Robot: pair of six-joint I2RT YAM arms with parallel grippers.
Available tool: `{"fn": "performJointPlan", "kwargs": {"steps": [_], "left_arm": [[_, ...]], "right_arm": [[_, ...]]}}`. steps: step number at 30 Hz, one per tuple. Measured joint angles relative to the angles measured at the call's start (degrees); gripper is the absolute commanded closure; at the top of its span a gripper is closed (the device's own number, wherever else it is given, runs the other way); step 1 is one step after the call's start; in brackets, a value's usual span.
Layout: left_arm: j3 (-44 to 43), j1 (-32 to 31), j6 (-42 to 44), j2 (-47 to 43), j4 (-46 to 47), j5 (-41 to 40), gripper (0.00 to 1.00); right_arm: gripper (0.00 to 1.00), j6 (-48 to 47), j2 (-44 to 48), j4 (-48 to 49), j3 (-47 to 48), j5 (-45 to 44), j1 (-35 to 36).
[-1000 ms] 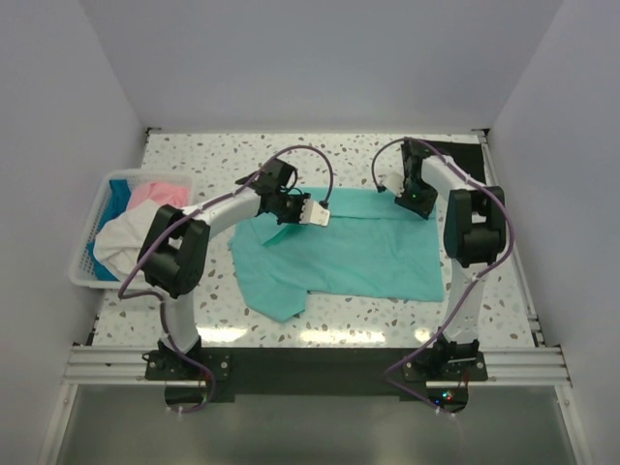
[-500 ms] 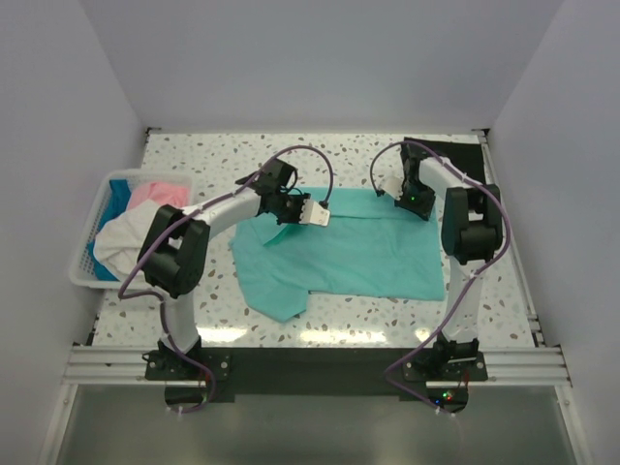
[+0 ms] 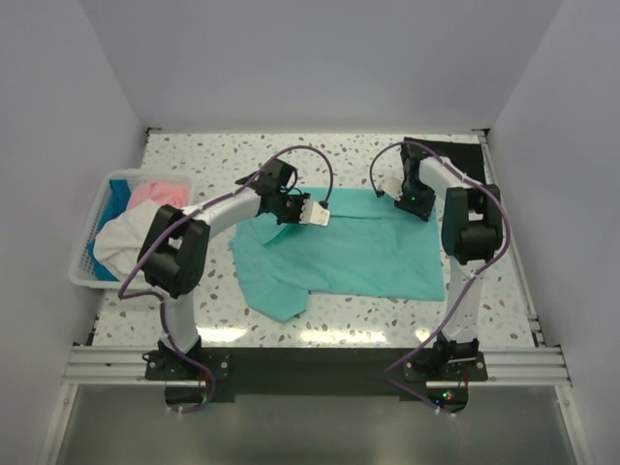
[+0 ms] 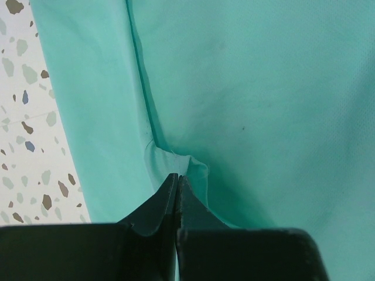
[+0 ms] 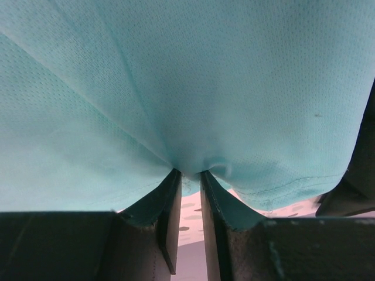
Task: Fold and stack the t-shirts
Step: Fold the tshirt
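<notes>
The teal-green t-shirt (image 3: 358, 252) lies spread on the speckled table, its near left part folded over. My left gripper (image 3: 322, 217) is shut on a pinch of the shirt's far edge; in the left wrist view the jaws (image 4: 177, 175) meet on a small fold of teal cloth (image 4: 263, 88). My right gripper (image 3: 411, 201) holds the shirt's far right corner; its jaws (image 5: 190, 171) stand narrowly apart with teal cloth (image 5: 176, 76) pinched at the tips. The pink (image 3: 155, 194), white (image 3: 121, 237) and bright blue (image 3: 118, 194) t-shirts lie in the basket.
The white slatted basket (image 3: 85, 276) stands at the table's left edge. A flat black shape (image 3: 455, 147) lies at the far right corner; I cannot tell whether it is cloth. White walls enclose the table on three sides.
My right gripper is still at the shirt's corner. The left gripper has not moved.
</notes>
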State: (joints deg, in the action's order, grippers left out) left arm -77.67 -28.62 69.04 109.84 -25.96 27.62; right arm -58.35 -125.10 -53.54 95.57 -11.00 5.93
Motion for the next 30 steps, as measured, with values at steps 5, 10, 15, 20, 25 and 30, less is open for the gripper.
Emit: {"fn": "performJointPlan", "kwargs": {"steps": [5, 10, 15, 20, 25, 30], "left_arm": [[0.0, 0.0, 0.0, 0.0, 0.0, -0.13, 1.0], [0.0, 0.0, -0.02, 0.0, 0.0, -0.17, 1.0], [0.02, 0.0, -0.02, -0.02, 0.0, -0.2, 1.0], [0.02, 0.0, 0.0, -0.02, 0.0, -0.2, 1.0], [0.02, 0.0, 0.04, -0.04, -0.57, -0.13, 1.0], [0.72, 0.0, 0.48, -1.2, -2.56, 0.55, 1.0]], "right_arm": [[0.73, -0.5, 0.0, -0.57, 1.25, -0.02, 0.0], [0.75, -0.79, 0.0, -0.96, 3.63, -0.02, 0.0], [0.77, -0.92, -0.2, -1.01, 3.96, -0.04, 0.0], [0.9, -0.96, -0.31, -1.01, 3.96, -0.07, 0.0], [1.0, -1.18, -0.31, -1.53, 3.96, 0.0, 0.0], [1.0, -1.79, 0.42, -2.64, 2.97, 0.04, 0.0]]}}
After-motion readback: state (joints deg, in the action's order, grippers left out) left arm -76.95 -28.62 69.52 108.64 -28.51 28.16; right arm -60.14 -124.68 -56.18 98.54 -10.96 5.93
